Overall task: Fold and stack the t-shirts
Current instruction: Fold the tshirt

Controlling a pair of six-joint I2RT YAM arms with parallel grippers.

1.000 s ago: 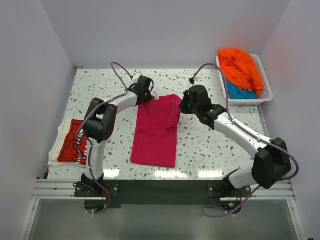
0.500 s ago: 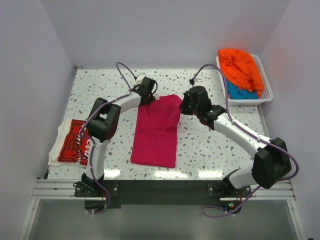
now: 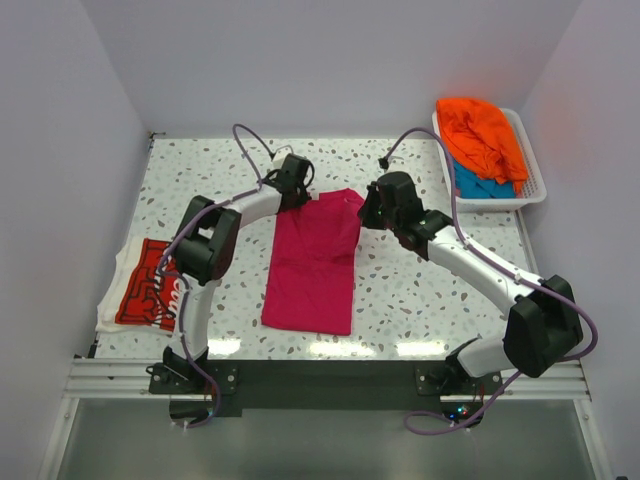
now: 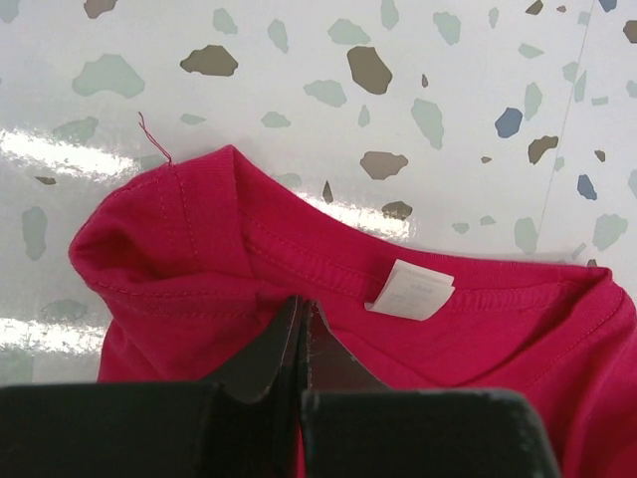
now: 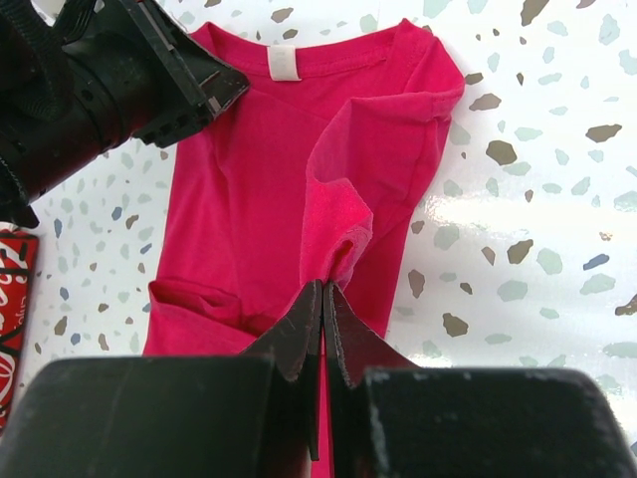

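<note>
On table (image 3: 420,290) | left claw (image 4: 302,304) pinching magenta t-shirt (image 3: 312,265) | right claw (image 5: 323,289) likewise

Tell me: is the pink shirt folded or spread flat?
Partly folded: the pink shirt lies as a long narrow strip with no sleeves out; left gripper and right gripper pinch its collar end.

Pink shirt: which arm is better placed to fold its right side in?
Right, probably: the right gripper is shut on a raised fold of the pink shirt there; the left gripper pinches near the collar.
</note>
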